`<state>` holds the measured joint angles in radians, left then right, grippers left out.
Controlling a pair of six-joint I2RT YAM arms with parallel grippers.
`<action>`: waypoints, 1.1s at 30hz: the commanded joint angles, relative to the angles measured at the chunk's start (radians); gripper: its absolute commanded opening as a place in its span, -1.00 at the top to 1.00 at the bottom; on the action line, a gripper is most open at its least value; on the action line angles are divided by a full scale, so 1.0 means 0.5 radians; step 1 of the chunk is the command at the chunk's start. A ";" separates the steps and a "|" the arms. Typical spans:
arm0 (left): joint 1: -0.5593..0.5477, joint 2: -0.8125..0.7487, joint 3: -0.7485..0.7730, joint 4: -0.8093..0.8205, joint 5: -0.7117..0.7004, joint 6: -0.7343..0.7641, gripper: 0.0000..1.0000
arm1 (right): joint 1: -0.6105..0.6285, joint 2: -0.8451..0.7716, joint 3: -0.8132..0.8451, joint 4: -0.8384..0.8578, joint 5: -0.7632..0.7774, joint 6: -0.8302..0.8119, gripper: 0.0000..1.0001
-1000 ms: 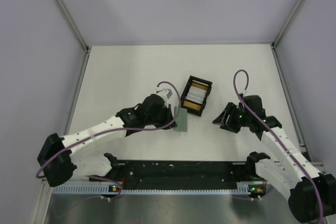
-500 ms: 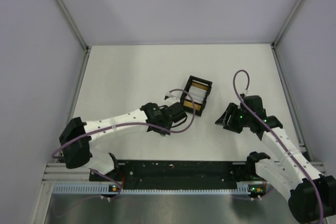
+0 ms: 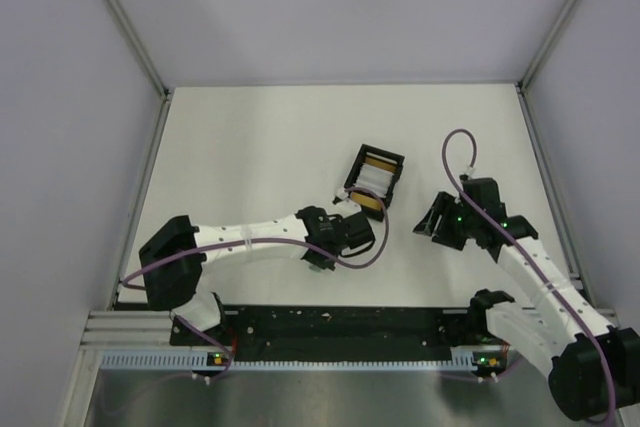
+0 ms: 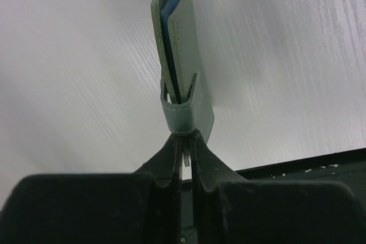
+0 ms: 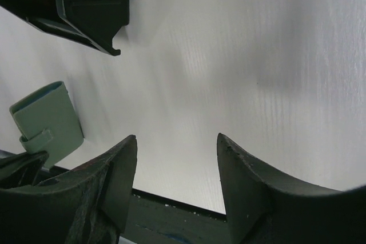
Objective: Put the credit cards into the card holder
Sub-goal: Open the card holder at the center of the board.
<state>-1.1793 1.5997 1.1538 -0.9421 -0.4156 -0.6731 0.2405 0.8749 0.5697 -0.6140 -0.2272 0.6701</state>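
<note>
Top view: your left gripper [image 3: 328, 252] sits at lower centre, below the black box [image 3: 381, 153] containing credit cards [image 3: 372, 182].
Left wrist view: its fingers pinch the folded card holder [image 4: 177, 55] by the strap, mid-frame.
Right wrist view: the right gripper [image 5: 177, 158] is spread, and the holder lies at the left edge.

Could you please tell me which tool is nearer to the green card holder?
Left. The left tool is shut on the card holder, gripping its edge; the right tool stands open and empty, off to the right.
</note>
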 commanded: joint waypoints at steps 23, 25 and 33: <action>-0.034 -0.408 -0.249 0.516 -0.092 0.082 -0.59 | 0.031 -0.038 0.088 0.265 -0.245 -0.232 -0.18; -0.019 -0.429 -0.224 0.497 -0.169 0.088 -0.67 | 0.071 -0.041 0.018 0.310 -0.251 -0.226 -0.18; 0.162 -0.720 -0.582 0.727 -0.170 -0.047 -0.78 | 0.644 0.085 -0.225 0.675 -0.163 -0.031 -0.07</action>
<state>-1.1477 1.3582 0.9695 -0.6724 -0.4873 -0.6506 0.4126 0.8944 0.4950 -0.4347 -0.3244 0.5983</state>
